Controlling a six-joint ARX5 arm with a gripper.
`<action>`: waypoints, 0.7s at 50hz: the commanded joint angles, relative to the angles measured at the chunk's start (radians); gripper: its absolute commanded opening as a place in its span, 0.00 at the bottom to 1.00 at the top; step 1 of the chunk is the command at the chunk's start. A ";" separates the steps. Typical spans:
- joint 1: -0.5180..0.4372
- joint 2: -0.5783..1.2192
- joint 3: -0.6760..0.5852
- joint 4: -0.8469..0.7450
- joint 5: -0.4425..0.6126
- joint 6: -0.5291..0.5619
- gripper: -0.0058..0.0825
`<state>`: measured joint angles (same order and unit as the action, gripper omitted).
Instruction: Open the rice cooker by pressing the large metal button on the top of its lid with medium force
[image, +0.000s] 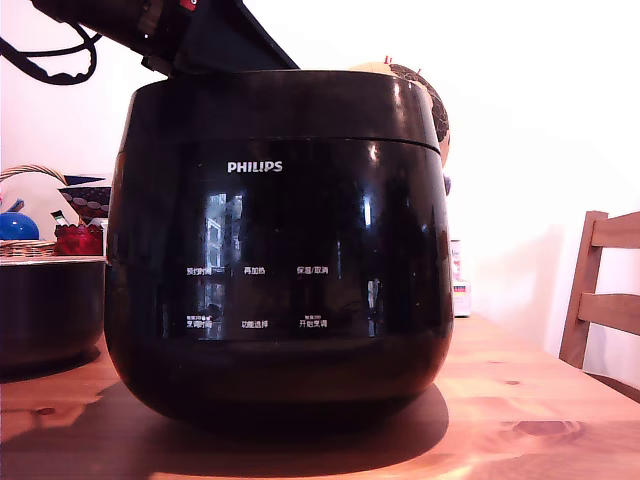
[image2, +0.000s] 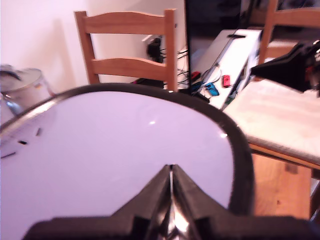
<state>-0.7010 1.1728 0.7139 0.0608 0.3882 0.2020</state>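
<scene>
The rice cooker (image: 280, 270), glossy black with a white PHILIPS logo, stands on the wooden table and fills the middle of the exterior view. Its lid (image: 280, 105) is down and closed. The black arm (image: 205, 40) comes in from the upper left of the exterior view and ends just over the lid's top. In the wrist view the lid's top (image2: 125, 160) is a wide shiny surface with a dark rim. My gripper (image2: 170, 169) is shut, its two black fingers meeting in a point right over that surface. The metal button does not show clearly.
A dark bowl-like pot (image: 45, 310) sits at the exterior view's left, with a basket and a blue ball (image: 17, 226) behind it. A wooden chair (image: 600, 295) stands at the right. In the wrist view another chair (image2: 127, 50) stands beyond the cooker.
</scene>
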 joint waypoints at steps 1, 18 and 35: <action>-0.002 0.051 -0.100 -0.088 -0.014 -0.023 0.04; 0.012 -0.045 -0.005 -0.082 -0.079 -0.038 0.04; 0.084 -0.092 -0.003 -0.095 -0.110 -0.038 0.04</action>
<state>-0.6456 1.0828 0.7277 -0.0269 0.2882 0.1642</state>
